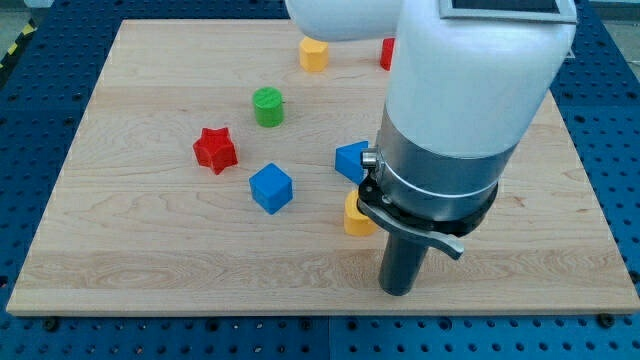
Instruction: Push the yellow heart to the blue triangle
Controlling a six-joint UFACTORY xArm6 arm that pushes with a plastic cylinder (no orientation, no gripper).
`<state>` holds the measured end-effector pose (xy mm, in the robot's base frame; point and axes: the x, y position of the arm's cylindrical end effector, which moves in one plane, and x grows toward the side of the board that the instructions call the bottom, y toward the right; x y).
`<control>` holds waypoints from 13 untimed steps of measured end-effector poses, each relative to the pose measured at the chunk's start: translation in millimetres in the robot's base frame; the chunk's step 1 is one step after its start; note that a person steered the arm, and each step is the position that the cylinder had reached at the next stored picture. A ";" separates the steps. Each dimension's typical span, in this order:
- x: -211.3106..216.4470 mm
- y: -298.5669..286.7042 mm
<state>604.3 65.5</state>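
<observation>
Standing my tip [398,292] near the view's bottom; no gripper, holding nothing. Just beyond, lying half hidden: yellow heart [355,217], close below blue triangle [351,160]. Judging it light, rigid, sliding easily on worktop [150,250]; pushing its lower side.

A pale wooden desk [150,250] with a fine grain fills most of the view, its edges running slightly skewed to the frame. Around it on every side lies a blue metal surface [40,120] dotted with a regular grid of small holes. At the view's top left corner a strip of yellow and black striping [12,48] shows. Light is even and bright
</observation>
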 end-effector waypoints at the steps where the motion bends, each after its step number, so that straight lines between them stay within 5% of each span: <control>1: -11.0 4.1; 4: -34.2 -31.1; 11: -41.4 -1.6; 13: -86.1 -6.1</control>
<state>518.2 59.4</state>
